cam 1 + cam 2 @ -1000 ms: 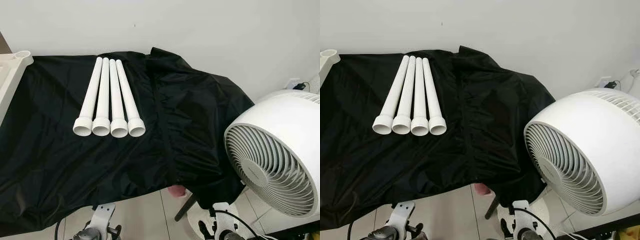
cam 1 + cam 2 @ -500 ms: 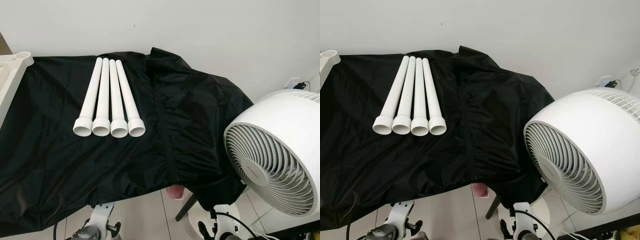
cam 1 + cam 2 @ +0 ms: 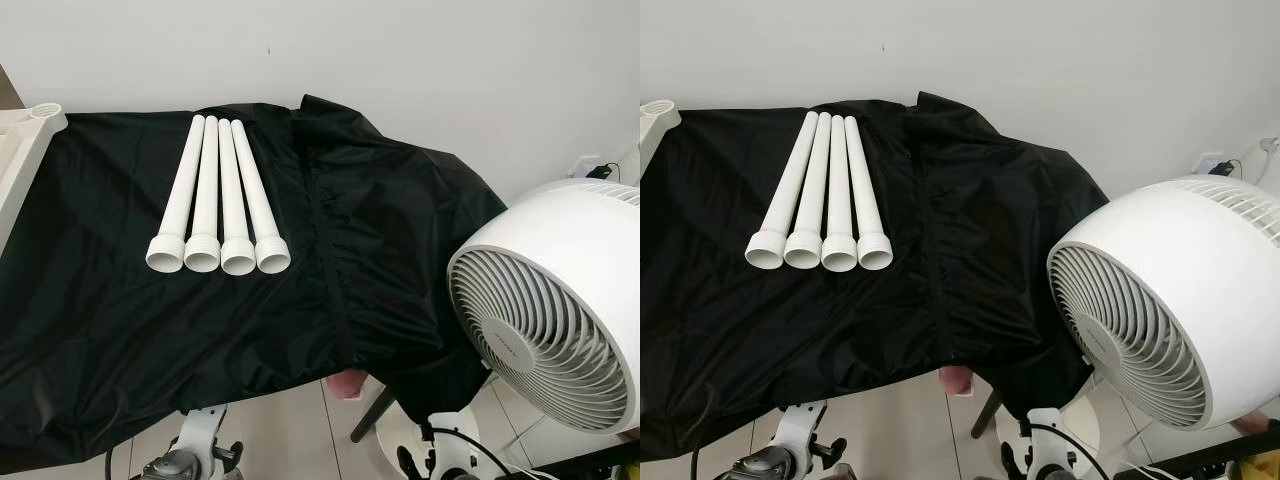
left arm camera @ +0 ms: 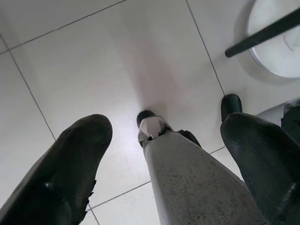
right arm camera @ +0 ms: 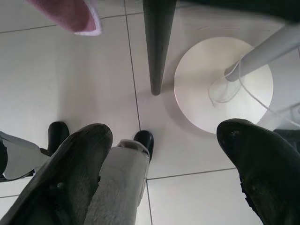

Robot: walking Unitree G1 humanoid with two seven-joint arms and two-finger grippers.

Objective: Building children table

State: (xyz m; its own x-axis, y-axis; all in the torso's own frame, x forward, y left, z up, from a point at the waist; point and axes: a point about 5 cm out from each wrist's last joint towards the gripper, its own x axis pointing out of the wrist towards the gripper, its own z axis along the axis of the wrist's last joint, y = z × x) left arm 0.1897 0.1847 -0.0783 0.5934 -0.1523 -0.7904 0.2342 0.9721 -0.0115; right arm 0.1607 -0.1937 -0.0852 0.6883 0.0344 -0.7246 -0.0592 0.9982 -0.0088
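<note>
Four white table legs (image 3: 218, 195) lie side by side on a black cloth (image 3: 120, 310) draped over a raised surface against the white wall (image 3: 400, 60); flared open ends face the robot, narrow ends point at the wall, neighbours touching or nearly so at the flared ends. They sit on the left-centre part of the cloth, nothing holding them. At the far left edge, a white tray-like plastic piece (image 3: 20, 140) rests partly on the cloth. A bunched fold (image 3: 330, 230) runs front to back just right of the legs. A large white round fan (image 3: 555, 310) stands at right, grille facing left-forward, well apart from the legs; a wall socket with a plug (image 3: 592, 168) sits behind it. Both arms hang low below the cloth's front edge, over the light tiled floor (image 4: 93, 70). Left gripper (image 4: 164, 154): fingers spread wide, nothing between them, pointing down at the floor with the robot's own leg and foot between. Right gripper (image 5: 164, 159): likewise spread wide and empty, aimed at the floor, above the fan's round white base (image 5: 220, 84) and a dark slanted support leg (image 5: 157, 42); a pink object (image 5: 70, 14) hangs at the cloth's edge nearby.
</note>
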